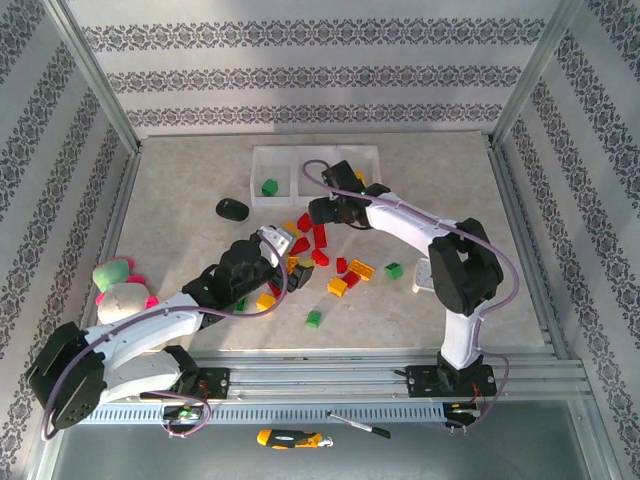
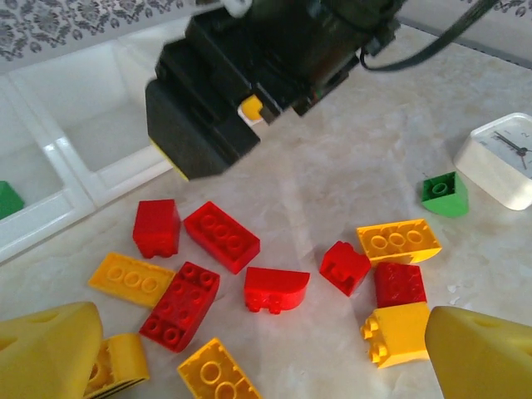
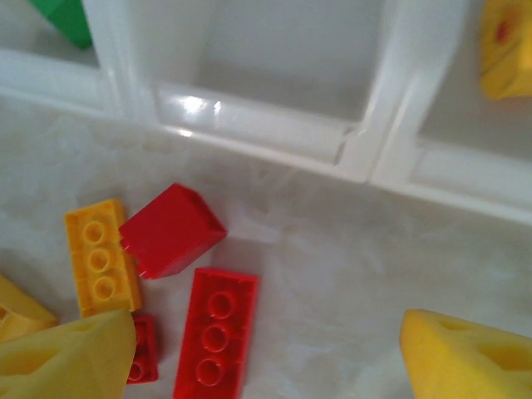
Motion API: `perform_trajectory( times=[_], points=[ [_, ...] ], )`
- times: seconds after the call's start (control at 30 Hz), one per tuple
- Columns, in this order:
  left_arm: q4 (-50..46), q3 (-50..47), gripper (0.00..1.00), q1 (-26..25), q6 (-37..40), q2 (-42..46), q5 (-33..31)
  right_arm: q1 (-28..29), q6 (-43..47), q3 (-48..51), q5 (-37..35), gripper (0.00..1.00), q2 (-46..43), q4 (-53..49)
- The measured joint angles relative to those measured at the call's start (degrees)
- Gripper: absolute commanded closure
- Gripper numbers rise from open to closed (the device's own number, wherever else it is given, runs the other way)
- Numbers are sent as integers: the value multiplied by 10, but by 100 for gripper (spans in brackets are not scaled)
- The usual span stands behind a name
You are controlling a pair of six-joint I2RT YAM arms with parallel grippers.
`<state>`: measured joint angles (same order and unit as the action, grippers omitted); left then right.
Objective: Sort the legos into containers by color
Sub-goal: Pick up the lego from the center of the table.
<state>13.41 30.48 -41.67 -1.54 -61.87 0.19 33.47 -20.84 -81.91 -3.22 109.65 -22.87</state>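
The legos (image 2: 221, 236) lie scattered on the worktop (image 1: 480, 310) just in front of the tray (image 3: 249, 125), and one green lego (image 1: 269, 187) sits in its left compartment. They look light, stiff and slick, so they are probably best pinched across flat sides. The left end effector (image 2: 266, 353) and right end effector (image 3: 266, 357) hang released and empty over the pile. Close-packed neighbours may hamper a clean pinch. A white clock (image 2: 503, 162) stands farther from the tray.

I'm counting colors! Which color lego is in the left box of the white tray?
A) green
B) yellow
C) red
A: the top view shows one green lego lying in the left compartment of the tray.
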Motion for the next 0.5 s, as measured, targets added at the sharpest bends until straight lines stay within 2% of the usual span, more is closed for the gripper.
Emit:
perform_trajectory(
  times=[0.3,0.5],
  points=[
    [-33,-9,1,0,11,35,-40,10,-28,-40,10,31,105,0],
    [-36,-10,1,0,11,40,-51,10,-39,-55,17,54,131,-5]
  ],
)
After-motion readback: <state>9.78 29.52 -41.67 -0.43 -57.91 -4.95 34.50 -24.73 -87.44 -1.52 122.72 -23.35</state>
